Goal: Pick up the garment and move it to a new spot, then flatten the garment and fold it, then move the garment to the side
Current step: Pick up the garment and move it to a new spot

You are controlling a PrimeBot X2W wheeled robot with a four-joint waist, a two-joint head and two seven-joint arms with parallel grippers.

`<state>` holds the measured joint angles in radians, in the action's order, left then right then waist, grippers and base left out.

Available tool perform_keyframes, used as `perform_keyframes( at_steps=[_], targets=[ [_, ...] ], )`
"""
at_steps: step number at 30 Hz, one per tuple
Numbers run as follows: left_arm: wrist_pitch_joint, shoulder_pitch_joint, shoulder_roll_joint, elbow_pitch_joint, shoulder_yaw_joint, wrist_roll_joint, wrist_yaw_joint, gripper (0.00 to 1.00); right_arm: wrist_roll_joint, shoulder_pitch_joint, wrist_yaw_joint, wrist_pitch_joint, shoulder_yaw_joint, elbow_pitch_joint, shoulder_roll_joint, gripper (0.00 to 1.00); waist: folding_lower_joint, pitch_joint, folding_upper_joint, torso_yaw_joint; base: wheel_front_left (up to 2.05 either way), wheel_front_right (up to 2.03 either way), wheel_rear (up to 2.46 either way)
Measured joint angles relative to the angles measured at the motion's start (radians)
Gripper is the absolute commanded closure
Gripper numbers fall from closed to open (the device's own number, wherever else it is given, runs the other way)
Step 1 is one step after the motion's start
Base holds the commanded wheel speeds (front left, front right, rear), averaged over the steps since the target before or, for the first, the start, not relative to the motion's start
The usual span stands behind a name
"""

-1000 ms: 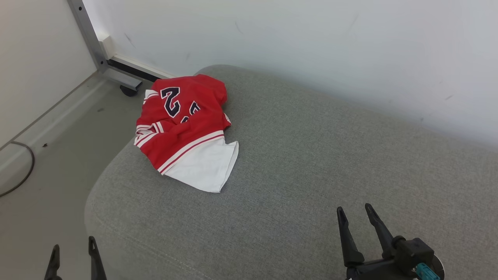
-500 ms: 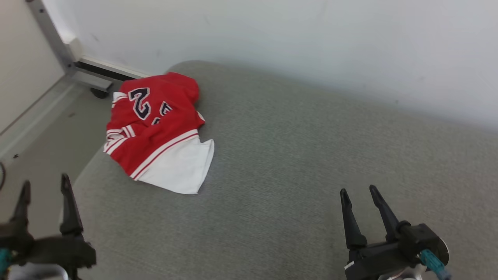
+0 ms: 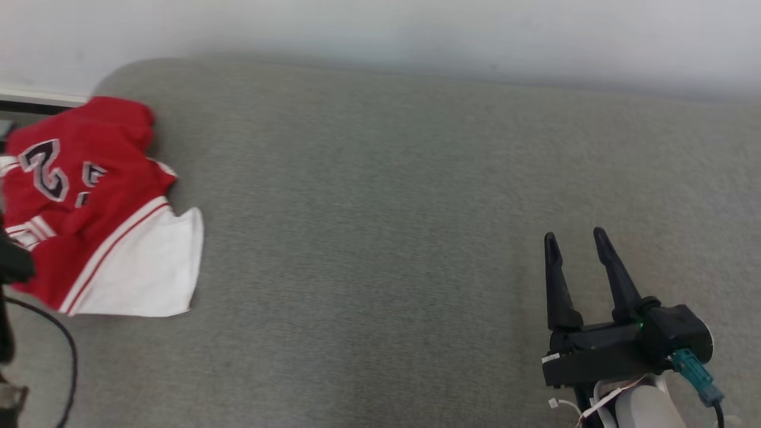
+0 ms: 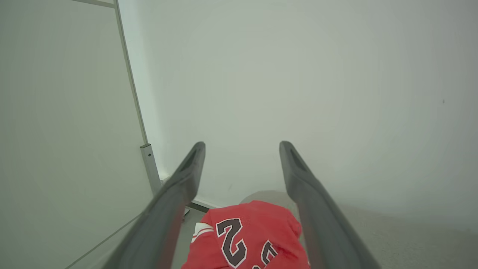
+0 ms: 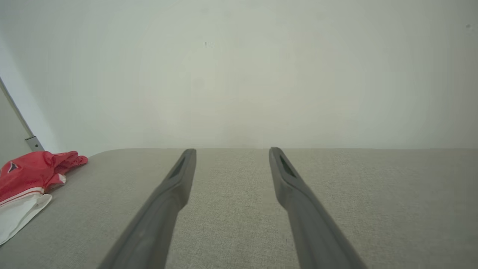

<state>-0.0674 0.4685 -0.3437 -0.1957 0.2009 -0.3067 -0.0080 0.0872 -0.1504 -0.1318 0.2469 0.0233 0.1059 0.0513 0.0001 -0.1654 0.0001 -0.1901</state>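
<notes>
Grey woven cushion: the landmark here, a broad padded seat with a rounded left end, set against the wall.
White wall: plain, running behind the cushion's whole back edge.
Garment: a red jersey with a white panel and red-and-white striped trim, crumpled at the cushion's left end near its back corner.
Head view of the garment: the white panel spreads toward the cushion's front, and dark numerals edged in white sit on the red.
Left wrist view of the garment: a clear "2" and part of a second numeral, with the cushion's rounded corner just behind.
Right wrist view of the garment: a low side-on heap, red over white, far off at the cushion's left end.
Right gripper: over the cushion's right part, well apart from the garment, its two dark fingers spread wide with nothing between them and only grey fabric below.
Left gripper: above the cushion's left end, fingers spread wide and empty, the jersey below and between them; it does not touch the cloth.
Metal post: upright, beyond the cushion's left end, beside the wall.
Black cable: looping at the cushion's front left corner.
Teal connector: on the right gripper's body, above the cushion's front right.
</notes>
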Motion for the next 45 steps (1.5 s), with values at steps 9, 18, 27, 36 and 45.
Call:
perform_keyframes(
  at_steps=[9,18,27,36,45],
  targets=[
    [0.091,0.154,-0.087,-0.125,0.014,-0.027,-0.009,0.0,0.0,-0.033,0.0,0.004,0.013,-0.059,0.0,0.0,0.0001,-0.132,0.0,0.14,0.0,0.0,0.0],
    [0.176,0.238,-0.137,-0.347,-0.017,-0.021,-0.01,0.0,0.0,-0.049,0.0,0.002,0.014,-0.082,0.001,0.0,0.0001,-0.215,0.0001,0.218,0.0,0.0,0.0],
    [0.257,0.24,-0.15,-0.551,-0.022,-0.034,0.0,0.0,0.0,-0.054,0.0,-0.001,0.013,-0.085,0.001,0.0,0.0,-0.232,0.0001,0.247,0.0,0.0,0.0],
    [0.188,0.24,-0.144,-0.653,-0.035,-0.041,-0.017,1.0,-0.001,-0.053,0.0,-0.001,0.007,-0.077,0.0,0.0,-0.0002,-0.209,0.0,0.249,0.0,0.0,0.0],
    [-0.009,0.305,-0.154,-0.586,-0.057,-0.015,-0.029,1.0,0.033,-0.027,0.0,0.009,-0.001,-0.067,0.001,0.0,-0.0002,-0.145,-0.0001,0.225,0.0,0.0,0.0]
  ],
)
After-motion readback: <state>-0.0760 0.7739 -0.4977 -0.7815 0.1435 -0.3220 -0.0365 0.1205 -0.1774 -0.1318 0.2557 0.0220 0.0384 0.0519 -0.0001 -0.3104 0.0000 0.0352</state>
